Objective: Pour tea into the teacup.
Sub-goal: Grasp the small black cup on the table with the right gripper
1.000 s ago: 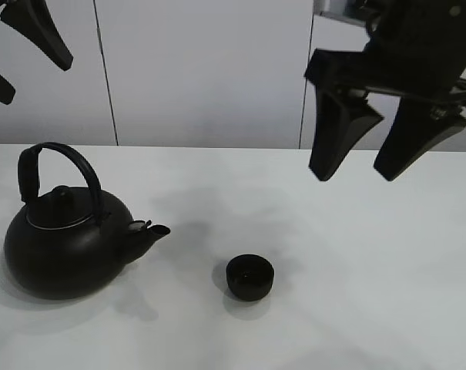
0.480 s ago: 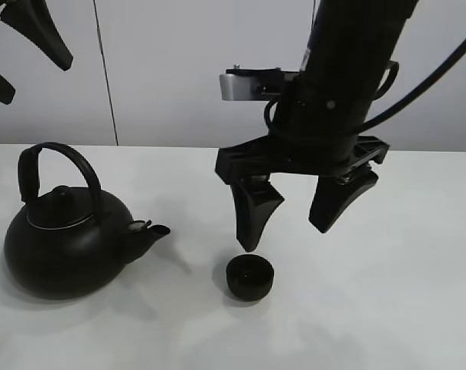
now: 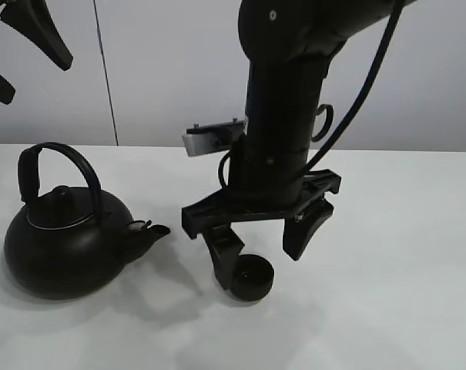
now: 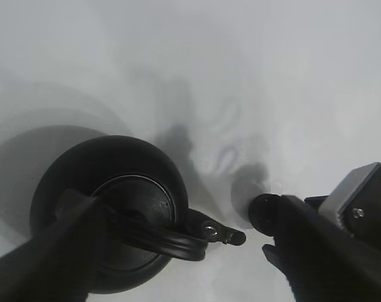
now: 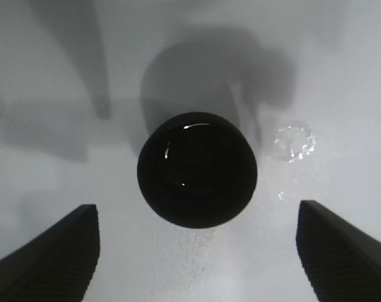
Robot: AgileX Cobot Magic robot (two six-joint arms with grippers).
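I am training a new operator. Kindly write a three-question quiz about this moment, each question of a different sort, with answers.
1. Which end effector has the small round matte black teacup between its fingers?
2. True or false: the big round black kettle with arched handle has its lid on.
3. That end effector is: A) open; B) shut on the teacup; C) out of view.
Key: 1. the right end effector; 2. true; 3. A.
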